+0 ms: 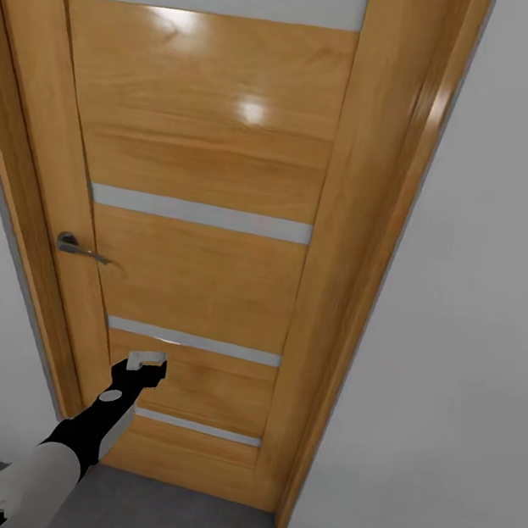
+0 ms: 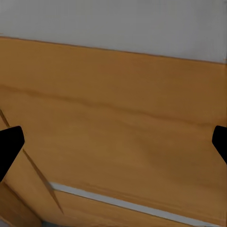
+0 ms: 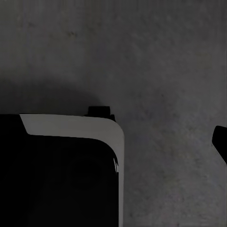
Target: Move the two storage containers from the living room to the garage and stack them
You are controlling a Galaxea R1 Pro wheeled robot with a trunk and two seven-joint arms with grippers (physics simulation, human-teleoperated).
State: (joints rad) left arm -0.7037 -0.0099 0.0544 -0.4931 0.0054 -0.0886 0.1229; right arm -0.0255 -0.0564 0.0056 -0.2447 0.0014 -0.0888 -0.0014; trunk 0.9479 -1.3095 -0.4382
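The two storage containers are out of view. My left gripper (image 1: 147, 362) is raised close in front of the lower panel of a wooden door (image 1: 211, 169). In the left wrist view my left gripper (image 2: 115, 144) is open, its dark fingertips (image 2: 9, 146) far apart with only door wood between them. My right gripper (image 3: 115, 144) points down at the dark grey concrete floor (image 3: 165, 56). One of its fingertips (image 3: 220, 142) shows at the picture's edge, spread wide with nothing held.
The door is shut, with grey horizontal strips and a metal lever handle (image 1: 78, 247) at its left side. White wall (image 1: 464, 349) flanks the door frame (image 1: 361, 297). Dark floor (image 1: 170, 515) lies at the door's foot. The robot's black and white base (image 3: 71, 161) sits under the right wrist.
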